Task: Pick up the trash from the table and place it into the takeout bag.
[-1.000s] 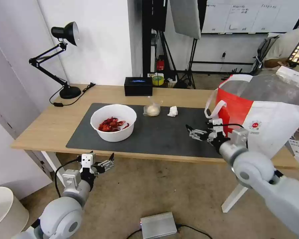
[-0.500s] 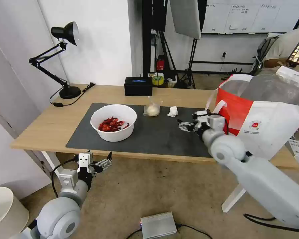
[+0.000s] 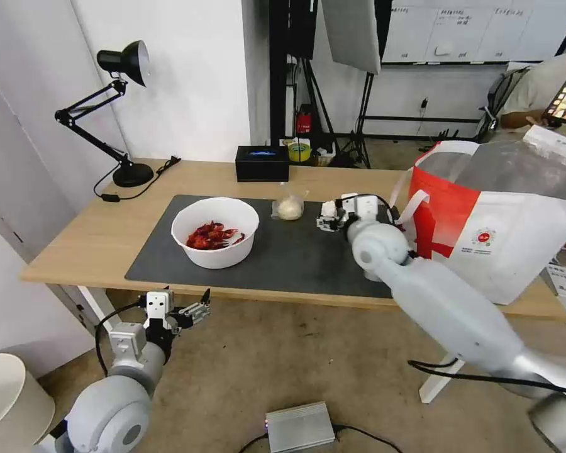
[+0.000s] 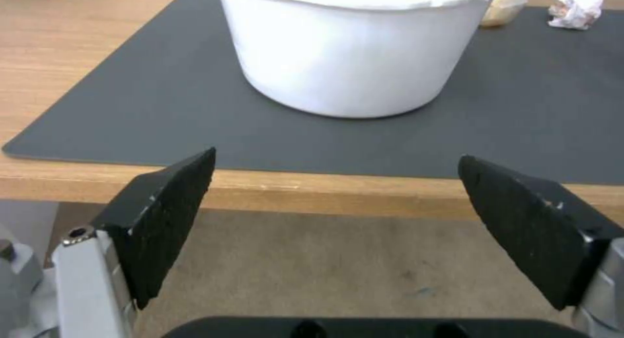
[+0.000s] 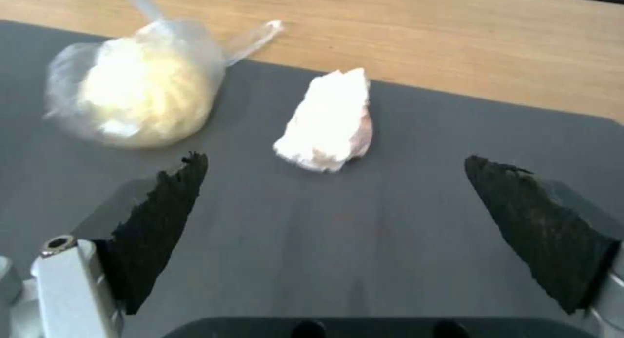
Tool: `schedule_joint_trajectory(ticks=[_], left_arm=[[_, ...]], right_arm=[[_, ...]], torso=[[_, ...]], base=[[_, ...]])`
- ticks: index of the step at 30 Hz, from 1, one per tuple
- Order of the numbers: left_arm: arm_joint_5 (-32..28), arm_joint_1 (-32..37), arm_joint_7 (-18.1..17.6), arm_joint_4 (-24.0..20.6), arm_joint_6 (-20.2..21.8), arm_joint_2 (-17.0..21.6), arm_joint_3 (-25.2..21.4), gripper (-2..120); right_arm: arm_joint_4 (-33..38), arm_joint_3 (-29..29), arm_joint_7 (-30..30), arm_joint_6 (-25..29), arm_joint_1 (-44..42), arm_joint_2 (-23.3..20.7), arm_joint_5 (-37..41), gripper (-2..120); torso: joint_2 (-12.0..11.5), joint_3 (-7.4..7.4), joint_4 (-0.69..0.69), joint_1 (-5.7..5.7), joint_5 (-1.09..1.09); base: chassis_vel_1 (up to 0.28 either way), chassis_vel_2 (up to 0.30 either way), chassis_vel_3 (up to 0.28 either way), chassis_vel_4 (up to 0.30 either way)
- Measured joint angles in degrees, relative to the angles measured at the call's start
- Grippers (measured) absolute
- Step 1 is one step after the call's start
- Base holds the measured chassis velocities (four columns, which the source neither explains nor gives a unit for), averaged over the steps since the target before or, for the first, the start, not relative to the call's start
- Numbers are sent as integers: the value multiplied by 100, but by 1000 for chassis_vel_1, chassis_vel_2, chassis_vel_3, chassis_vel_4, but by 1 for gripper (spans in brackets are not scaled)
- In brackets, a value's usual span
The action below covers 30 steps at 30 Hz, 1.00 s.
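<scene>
A white bowl point(image 3: 215, 231) of red crayfish shells stands on the dark mat point(image 3: 295, 258) of the table point(image 3: 88, 239). Behind it lie a small clear bag with a whitish lump point(image 3: 289, 207) point(image 5: 140, 104) and a crumpled white tissue point(image 5: 328, 121). My right gripper point(image 3: 327, 220) point(image 5: 335, 158) hovers open just in front of the tissue, one finger to each side, touching nothing. The takeout bag point(image 3: 503, 214) stands open at the table's right end. My left gripper point(image 3: 195, 308) point(image 4: 336, 156) hangs open just in front of the table's front edge, facing the bowl point(image 4: 351, 55).
A black desk lamp point(image 3: 122, 113) stands at the back left, a black box point(image 3: 261, 163) at the back middle with a tape roll point(image 3: 299, 151) beside it. A grey device point(image 3: 300, 428) lies on the floor.
My right gripper has swung left and away from the takeout bag, across the mat to the tissue. The left gripper has hardly moved.
</scene>
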Motion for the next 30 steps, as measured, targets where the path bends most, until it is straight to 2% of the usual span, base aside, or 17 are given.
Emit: schedule_joint_trajectory(ticks=[22, 30], left_arm=[[2, -59, 0, 37, -6, -32, 35, 100], [8, -65, 0, 35, -15, -41, 41, 100]], right_arm=[[-2059, -110, -167, -137, 940, 888, -221, 100], [-2363, -78, -272, -142, 984, 1054, -251, 100]], torso=[[0, -1, 0, -1, 0], [0, -1, -1, -1, 1]], base=[[0, 0, 0, 0], [0, 0, 0, 0]])
